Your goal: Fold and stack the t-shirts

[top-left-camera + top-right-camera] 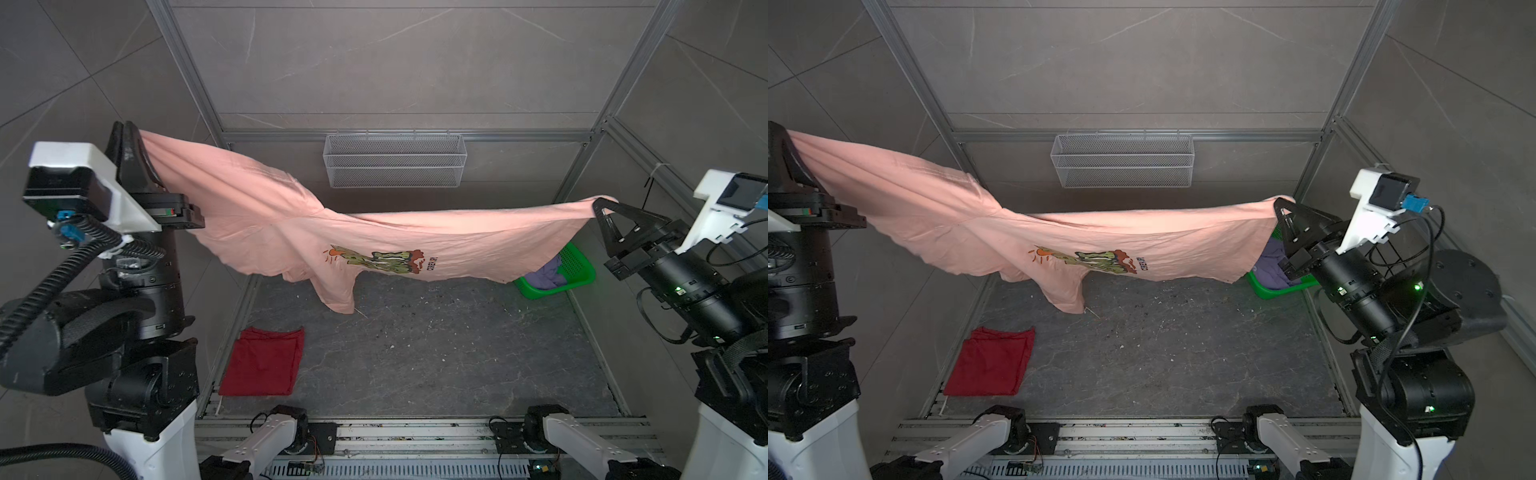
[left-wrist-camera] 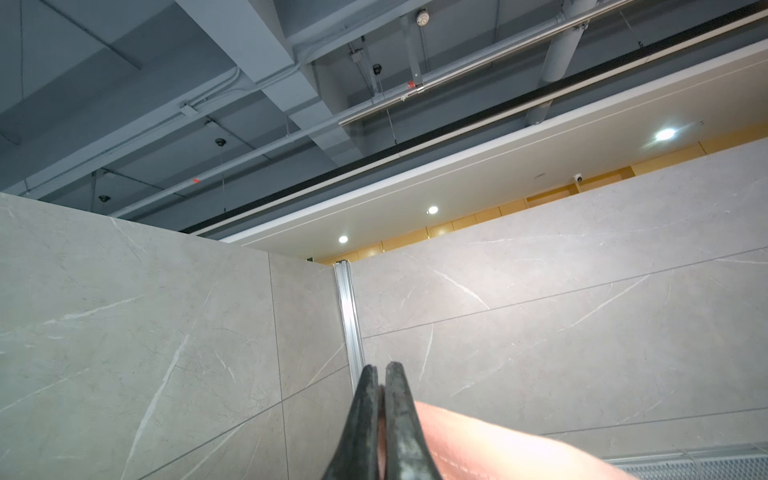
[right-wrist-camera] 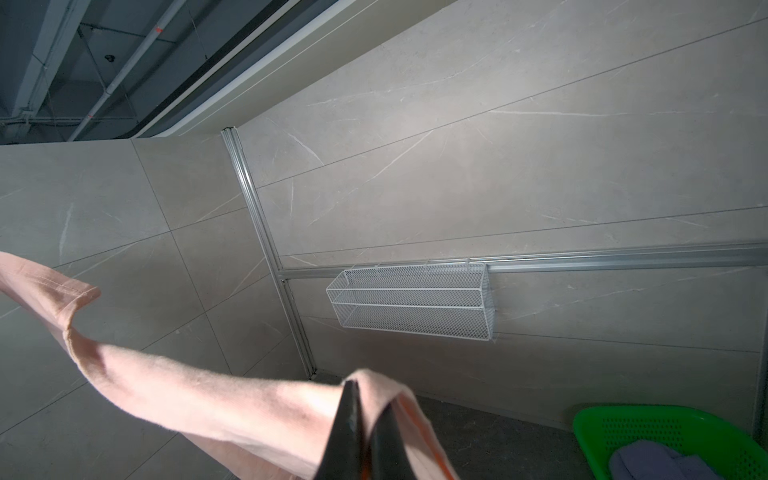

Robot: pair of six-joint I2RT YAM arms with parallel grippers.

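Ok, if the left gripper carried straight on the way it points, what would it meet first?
Probably the aluminium corner post, or the grey wall panel beside it: the left gripper, shut on the peach t-shirt, aims up there. Depth is unclear.

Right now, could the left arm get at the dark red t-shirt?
Probably not yet: the left gripper is shut on the peach t-shirt, held high and stretched to the right gripper. The dark red t-shirt lies uncovered on the table below, so only that grip stands in the way.
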